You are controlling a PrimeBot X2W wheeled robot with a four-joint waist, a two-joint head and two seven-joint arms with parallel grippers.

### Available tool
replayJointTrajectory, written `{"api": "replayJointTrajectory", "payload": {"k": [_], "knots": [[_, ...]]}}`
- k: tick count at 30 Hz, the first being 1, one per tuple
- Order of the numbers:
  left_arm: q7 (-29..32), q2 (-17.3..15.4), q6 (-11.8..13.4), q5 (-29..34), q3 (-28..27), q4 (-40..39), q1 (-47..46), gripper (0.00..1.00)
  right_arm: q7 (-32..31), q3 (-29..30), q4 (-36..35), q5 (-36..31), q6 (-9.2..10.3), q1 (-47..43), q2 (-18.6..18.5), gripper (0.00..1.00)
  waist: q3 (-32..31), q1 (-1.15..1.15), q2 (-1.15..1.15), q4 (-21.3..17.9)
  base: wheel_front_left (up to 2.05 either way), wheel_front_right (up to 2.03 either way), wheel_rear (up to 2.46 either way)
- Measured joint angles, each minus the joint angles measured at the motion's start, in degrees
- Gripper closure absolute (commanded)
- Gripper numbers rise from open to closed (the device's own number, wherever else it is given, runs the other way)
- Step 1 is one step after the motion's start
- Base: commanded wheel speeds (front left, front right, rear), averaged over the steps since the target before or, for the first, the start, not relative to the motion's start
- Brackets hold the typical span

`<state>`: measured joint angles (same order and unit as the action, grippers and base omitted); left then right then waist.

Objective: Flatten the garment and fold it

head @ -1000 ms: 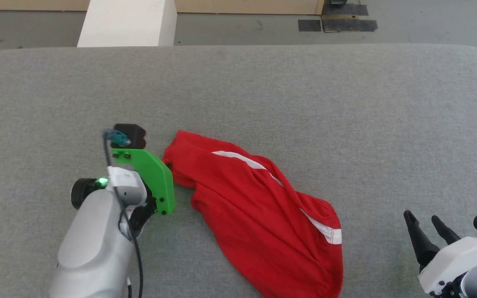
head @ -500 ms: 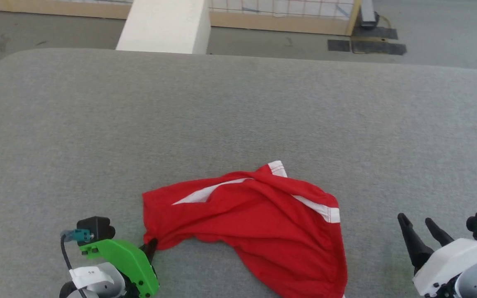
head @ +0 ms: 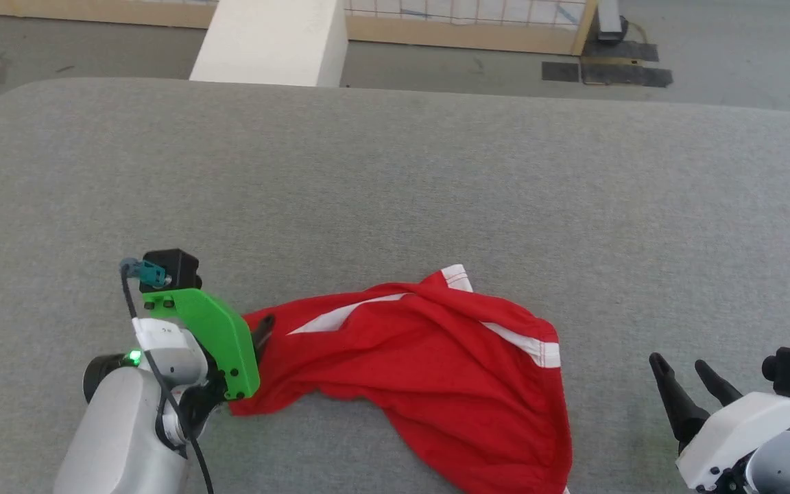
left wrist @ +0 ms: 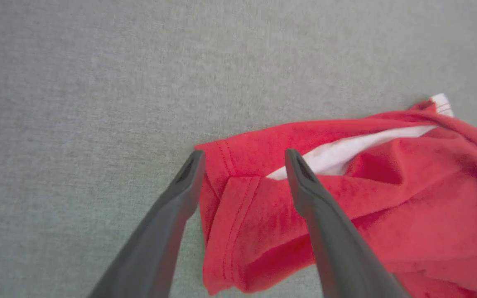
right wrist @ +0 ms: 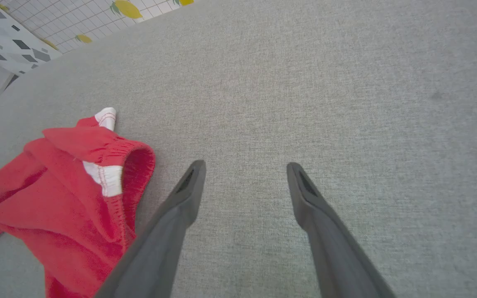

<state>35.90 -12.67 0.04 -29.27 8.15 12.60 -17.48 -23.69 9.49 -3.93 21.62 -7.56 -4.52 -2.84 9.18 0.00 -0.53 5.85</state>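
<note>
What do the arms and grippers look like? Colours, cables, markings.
The left gripper and right gripper each have two long dark grey tapered fingers. Left arm: silver forearm, white wrist, bright green bracket carrying a black camera with teal plug, black cable, green light. Right wrist: white shell, black camera.

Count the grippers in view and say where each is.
2. The left gripper, open, at the shorts' left end; the right gripper, open, over grey surface to their right.
</note>
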Motion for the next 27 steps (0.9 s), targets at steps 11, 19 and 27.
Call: {"api": "replayJointTrajectory", "payload": {"k": [11, 19, 27], "knots": [[2.5, -0.4, 1.1, 1.4, 1.1, 7.0, -2.7, 1.0, 1.1, 1.2, 0.2, 0.1, 0.0, 0.1, 0.0, 0.0, 1.9, 0.0, 0.0, -3.0, 0.0, 0.0, 0.0], [-2.3, -0.2, 1.0, -0.8, -1.7, 7.9, -6.3, 1.0, 1.3, 0.6, 0.3, 0.1, 0.0, 0.1, 0.0, 0.0, 2.7, 0.0, 0.0, -2.5, 0.0, 0.0, 0.0], [-4.7, -0.3, 1.5, -2.1, -4.3, 14.0, -20.6, 1.0, 0.9, -0.5, -0.8, -0.6, 0.0, 1.9, 0.0, 0.0, 5.2, 0.0, 0.0, -3.1, 0.0, 0.0, 0.0]]}}
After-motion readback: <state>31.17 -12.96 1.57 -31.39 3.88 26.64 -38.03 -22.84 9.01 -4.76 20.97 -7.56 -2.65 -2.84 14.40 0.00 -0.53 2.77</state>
